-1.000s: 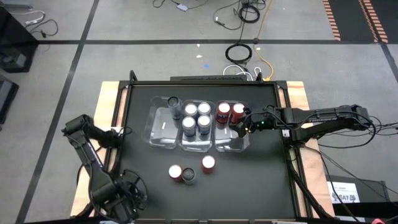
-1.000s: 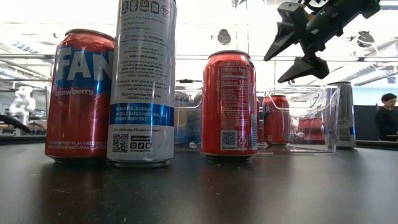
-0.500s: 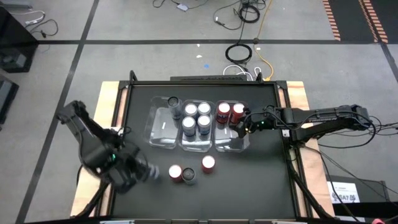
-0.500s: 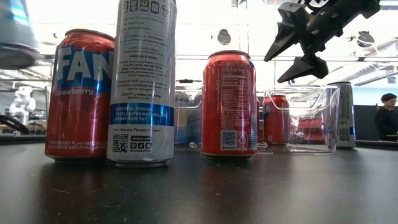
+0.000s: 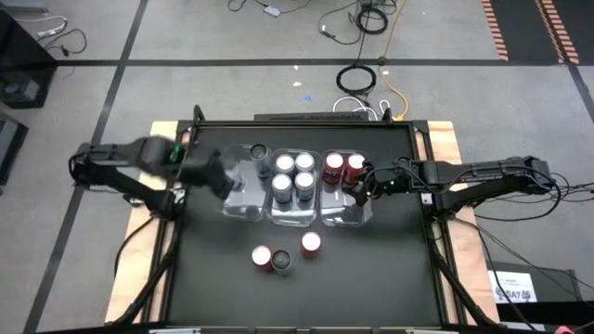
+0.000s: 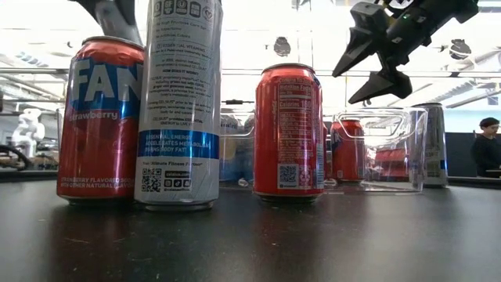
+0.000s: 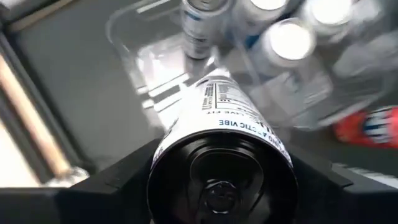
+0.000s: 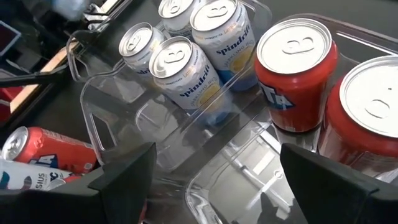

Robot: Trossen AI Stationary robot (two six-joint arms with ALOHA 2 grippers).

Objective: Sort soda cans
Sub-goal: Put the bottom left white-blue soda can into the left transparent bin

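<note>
While the left gripper holds one grey can over a bin, four blue cans and two red cans sit beside the wide-open right gripper.

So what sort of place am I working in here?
Probably a robotics lab or test workshop: cables lie loose on a taped concrete floor, the black table is a purpose-built rig, and open workspace shows behind.

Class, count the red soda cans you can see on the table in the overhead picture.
4. Two red soda cans stand in the right-hand clear plastic bin, at and; two stand loose on the black table, at and. Others may be hidden.
</note>
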